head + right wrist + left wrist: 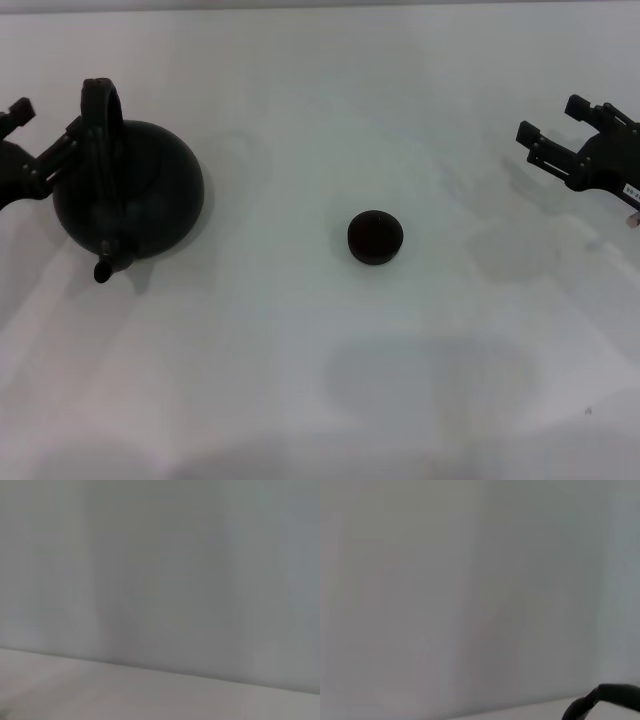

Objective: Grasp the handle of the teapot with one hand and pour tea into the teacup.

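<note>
The black round teapot (150, 195) stands at the left of the white table in the head view, its short spout (103, 270) pointing toward the near edge. Its dark arched handle (100, 140) stands upright over the lid. My left gripper (45, 125) is open just left of the handle; one finger reaches up to the handle's side and nothing lies between the fingers. The small dark teacup (375, 237) sits near the table's middle, well to the right of the teapot. My right gripper (550, 117) hangs open at the far right, holding nothing.
The white table (300, 380) is bare around the teacup. The left wrist view shows a pale wall and a dark curved piece (605, 697) at its edge. Only pale wall and tabletop fill the right wrist view.
</note>
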`<action>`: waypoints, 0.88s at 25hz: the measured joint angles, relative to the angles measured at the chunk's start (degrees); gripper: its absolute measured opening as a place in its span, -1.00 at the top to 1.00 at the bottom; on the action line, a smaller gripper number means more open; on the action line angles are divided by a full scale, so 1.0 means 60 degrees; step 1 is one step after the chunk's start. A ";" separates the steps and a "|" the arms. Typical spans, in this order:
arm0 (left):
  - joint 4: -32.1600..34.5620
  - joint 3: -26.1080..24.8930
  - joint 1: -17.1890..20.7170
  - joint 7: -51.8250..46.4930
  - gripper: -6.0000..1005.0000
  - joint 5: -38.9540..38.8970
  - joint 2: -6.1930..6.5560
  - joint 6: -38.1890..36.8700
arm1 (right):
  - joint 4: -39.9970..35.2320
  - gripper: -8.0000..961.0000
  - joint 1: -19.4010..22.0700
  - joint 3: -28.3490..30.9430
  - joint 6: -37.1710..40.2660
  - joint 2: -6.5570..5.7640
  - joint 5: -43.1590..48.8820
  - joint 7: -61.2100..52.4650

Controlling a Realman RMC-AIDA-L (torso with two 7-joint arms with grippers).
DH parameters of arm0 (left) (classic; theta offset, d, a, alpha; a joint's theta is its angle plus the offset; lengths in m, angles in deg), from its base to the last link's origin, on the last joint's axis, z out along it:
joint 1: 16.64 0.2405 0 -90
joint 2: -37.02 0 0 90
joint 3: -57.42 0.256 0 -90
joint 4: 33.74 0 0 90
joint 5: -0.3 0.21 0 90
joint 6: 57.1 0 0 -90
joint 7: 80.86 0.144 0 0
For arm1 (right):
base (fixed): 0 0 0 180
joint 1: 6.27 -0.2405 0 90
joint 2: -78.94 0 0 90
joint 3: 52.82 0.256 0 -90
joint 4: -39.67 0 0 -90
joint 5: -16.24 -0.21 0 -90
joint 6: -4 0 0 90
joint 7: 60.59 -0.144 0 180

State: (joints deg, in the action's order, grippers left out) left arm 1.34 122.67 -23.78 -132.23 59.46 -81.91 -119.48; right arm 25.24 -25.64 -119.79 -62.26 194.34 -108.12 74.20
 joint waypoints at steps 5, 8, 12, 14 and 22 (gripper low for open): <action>-0.0218 -0.0363 0.0495 0.0734 -0.56 -0.0283 0.0007 -0.1082 | -0.0048 -0.76 -0.0012 -0.0011 -0.0015 0.0000 0.0000 -0.0058; -0.0593 -0.0789 0.0685 0.1057 -0.56 -0.0287 0.0008 -0.1678 | -0.0068 -0.76 -0.0011 -0.0052 -0.0033 -0.0007 0.0020 -0.0069; -0.1454 -0.1665 0.0862 0.1759 -0.56 -0.0292 0.0028 -0.2511 | -0.0073 -0.76 0.0049 -0.0074 -0.0223 -0.0040 0.0077 0.0003; -0.2080 -0.2384 0.0921 0.2460 -0.55 -0.0295 0.0024 -0.2973 | -0.0072 -0.76 0.0135 -0.0075 -0.0470 -0.0059 0.0084 0.0139; -0.3470 -0.4608 0.0991 0.3707 -0.54 -0.0298 0.0030 -0.3565 | -0.0081 -0.76 0.0683 -0.0067 -0.1391 -0.0100 0.0105 0.0726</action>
State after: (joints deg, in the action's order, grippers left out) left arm -19.47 95.02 -17.83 -109.99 57.68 -81.74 -140.87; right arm 24.76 -21.54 -120.19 -70.60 193.74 -107.48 78.56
